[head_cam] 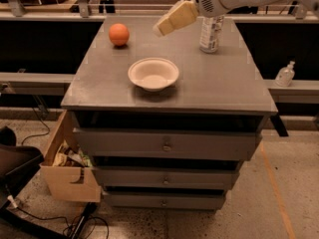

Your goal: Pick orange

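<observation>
The orange (119, 34) is a small round fruit on the far left of the grey cabinet top (219, 83). My gripper (158, 30) hangs above the far middle of the top, to the right of the orange and a short way from it, pointing left and down. Its cream-coloured fingers (175, 17) reach out from the white arm at the upper right. Nothing is in the gripper.
A shallow white bowl (153, 73) sits in the middle of the top. A can (210, 33) stands at the far right. The cabinet has several drawers (167, 145). A cardboard box (67, 163) sits on the floor at left. A sanitiser bottle (285, 74) stands at right.
</observation>
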You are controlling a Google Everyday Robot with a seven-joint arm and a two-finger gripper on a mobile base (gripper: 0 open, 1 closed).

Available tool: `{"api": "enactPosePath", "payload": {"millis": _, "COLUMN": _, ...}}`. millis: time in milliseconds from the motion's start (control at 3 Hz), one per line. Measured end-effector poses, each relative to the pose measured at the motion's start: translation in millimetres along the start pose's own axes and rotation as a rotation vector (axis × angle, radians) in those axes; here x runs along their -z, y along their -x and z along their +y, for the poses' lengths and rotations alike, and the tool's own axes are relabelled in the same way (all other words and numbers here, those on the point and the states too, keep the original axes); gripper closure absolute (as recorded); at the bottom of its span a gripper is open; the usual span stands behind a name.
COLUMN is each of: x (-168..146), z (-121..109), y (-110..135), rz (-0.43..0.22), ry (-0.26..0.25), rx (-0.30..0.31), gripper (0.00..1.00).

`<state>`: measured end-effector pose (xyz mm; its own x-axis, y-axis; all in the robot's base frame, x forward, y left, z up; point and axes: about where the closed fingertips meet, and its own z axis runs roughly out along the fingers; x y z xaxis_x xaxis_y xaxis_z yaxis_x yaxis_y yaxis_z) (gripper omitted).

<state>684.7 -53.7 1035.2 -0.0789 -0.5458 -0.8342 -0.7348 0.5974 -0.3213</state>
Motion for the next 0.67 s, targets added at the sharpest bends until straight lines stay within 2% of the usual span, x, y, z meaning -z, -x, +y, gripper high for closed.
{"api": "enactPosePath", "payload": {"millis": 333, "x": -67.9, "z": -6.2, "y": 12.4, "rz": -0.024, "ry": -0.008, "rx": -0.025, "gripper": 0.00}}
{"api": "enactPosePath", "payload": {"millis": 667, "x": -137.3, "z": -8.2, "y": 23.2, "rz": -0.099, "ry": 0.021, "rx": -0.086, "gripper": 0.00}}
